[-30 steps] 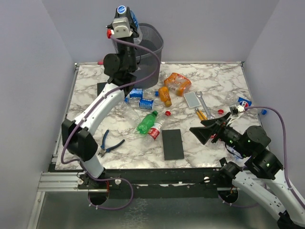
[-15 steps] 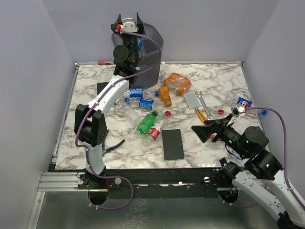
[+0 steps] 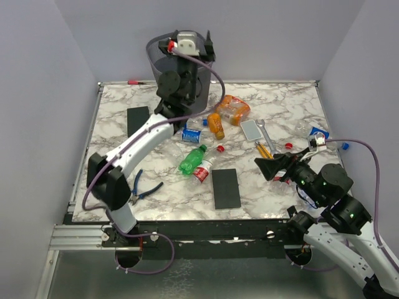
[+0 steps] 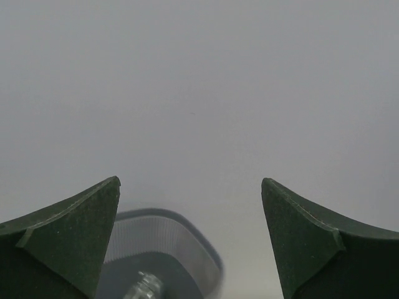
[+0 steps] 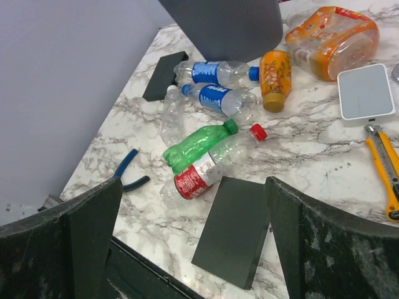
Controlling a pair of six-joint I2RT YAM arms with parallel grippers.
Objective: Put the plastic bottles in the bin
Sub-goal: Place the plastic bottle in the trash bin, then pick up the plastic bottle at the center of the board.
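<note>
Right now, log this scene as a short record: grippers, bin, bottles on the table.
left gripper: open, empty, above the bin
right gripper: open, empty, over the table
green bottle: lying on the table beside the red-label bottle
blue-label bottles: two, lying near the bin's base
orange bottles: two, lying right of the bin

I'm watching two arms, both showing white links and black joints.
I'm seeing the left arm [image 3: 134, 144] and right arm [image 3: 340, 246] each trailing a purple cable [image 3: 215, 68]. The left wrist housing [image 3: 187, 42] is showing white with a red tab, and the wedge-shaped fingers [image 4: 62, 243] are reading dark green.
</note>
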